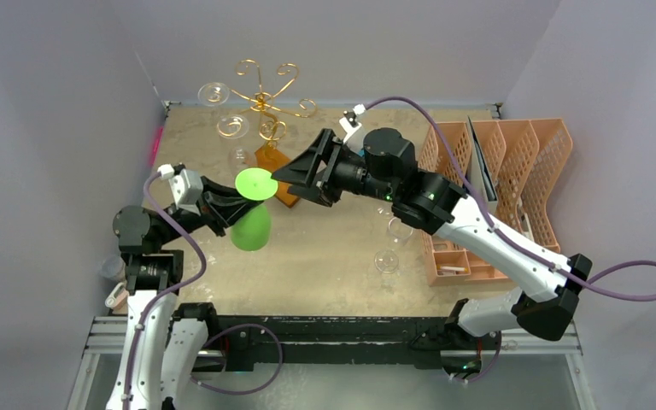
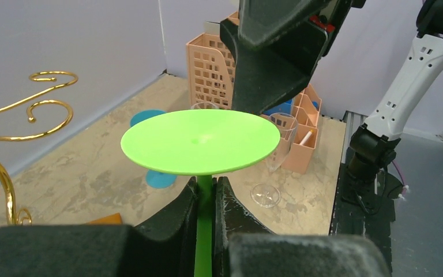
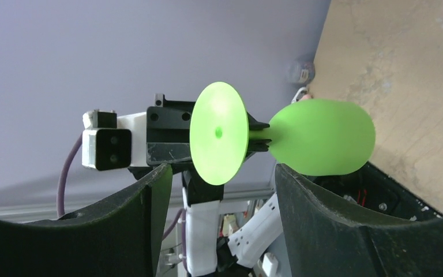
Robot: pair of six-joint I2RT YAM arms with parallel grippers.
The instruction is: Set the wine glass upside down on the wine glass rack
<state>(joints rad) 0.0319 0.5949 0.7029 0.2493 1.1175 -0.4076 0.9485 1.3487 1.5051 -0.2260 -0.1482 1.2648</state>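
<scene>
A green wine glass [image 1: 252,229] hangs upside down above the table, its round foot [image 1: 256,183] uppermost. My left gripper [image 1: 237,203] is shut on its stem [image 2: 204,196] just under the foot [image 2: 201,141]. My right gripper [image 1: 295,175] is open and level with the foot, its fingers [image 2: 271,57] just beyond the rim. In the right wrist view the foot [image 3: 218,133] and bowl [image 3: 323,144] lie ahead of my wide jaws [image 3: 222,173], untouched. The wine glass rack [image 1: 262,101], gold wire on a brown wooden base [image 1: 275,171], stands behind the glass.
Clear glasses [image 1: 213,92] [image 1: 233,126] hang on the rack's left arms. Two more clear glasses [image 1: 386,260] [image 1: 399,226] are on the table under my right arm. An orange mesh organizer [image 1: 504,171] fills the right side. A blue item [image 2: 160,179] lies beyond the green foot.
</scene>
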